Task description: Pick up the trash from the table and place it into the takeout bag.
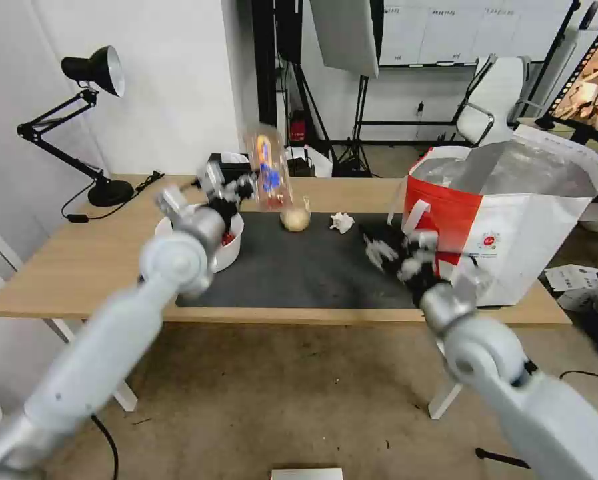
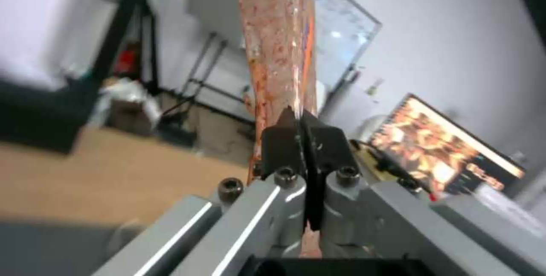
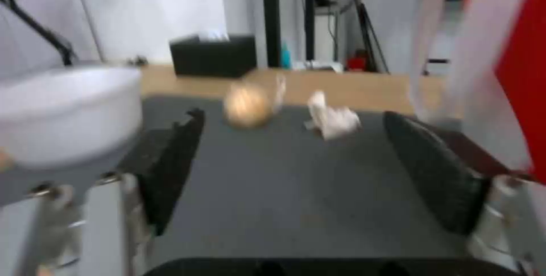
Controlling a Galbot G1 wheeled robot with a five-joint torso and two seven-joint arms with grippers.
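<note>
A: Where does the clear food wrapper (image 1: 269, 170) sit against the takeout bag (image 1: 512, 227)?

B: It is held up above the counter (image 1: 79, 267), standing on end with its long axis roughly upright. The left gripper (image 1: 235, 190) has its jaws closed on the wrapper's lower edge. The bag stands well apart, at the counter's right end, mouth open upward. So the wrapper has to cross the mat (image 1: 299, 267) to the right, I judge.

A: And the right gripper (image 1: 395, 253)?

B: Low over the mat, just beside the bag, jaws spread wide and empty. It is the nearer arm to the crumpled tissue (image 1: 342, 222) and the knotted yellowish bag (image 1: 295, 219).

A: What do the wrist views add?

B: The left wrist view shows the pads (image 2: 284, 143) pinching the wrapper's (image 2: 279, 33) thin edge. The right wrist view shows the tissue (image 3: 332, 118) ahead between the open jaws, and the white bowl (image 3: 68, 109) off to one side.
</note>
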